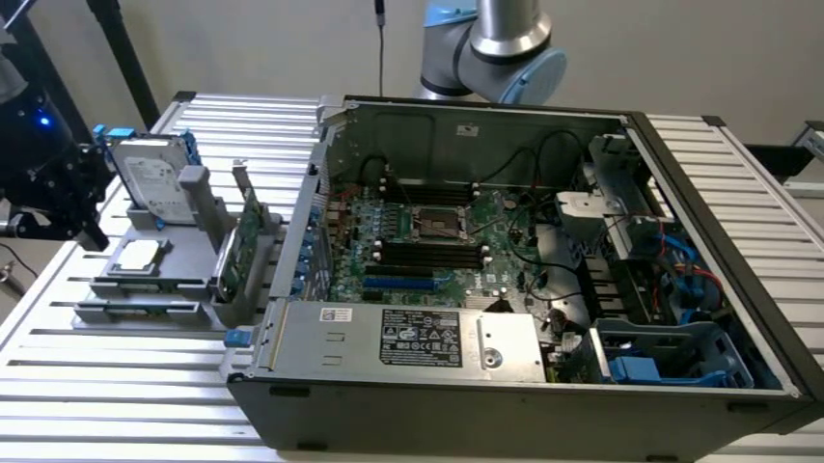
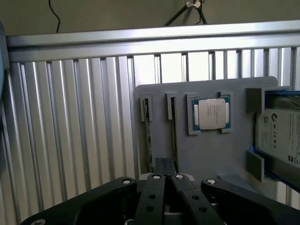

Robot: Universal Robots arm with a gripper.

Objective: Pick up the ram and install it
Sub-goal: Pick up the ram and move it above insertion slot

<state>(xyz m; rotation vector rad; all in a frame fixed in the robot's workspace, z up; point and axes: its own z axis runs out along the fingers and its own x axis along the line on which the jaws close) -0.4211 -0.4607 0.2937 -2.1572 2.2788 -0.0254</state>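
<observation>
The ram [image 2: 174, 133] stands edge-up in its tray [image 2: 211, 159] slot, easy to pinch, we judge; in the wrist view our gripper [image 2: 165, 165] hangs near it, fingers together, empty. In the exterior view, the tray sits at nine o'clock of the case [image 1: 515, 415].

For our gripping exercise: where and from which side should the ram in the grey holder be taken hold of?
The ram stands on edge in a narrow slot of the grey holder, so only its long top edge is free. Probably pinch that edge near mid-length, coming straight down.
</observation>
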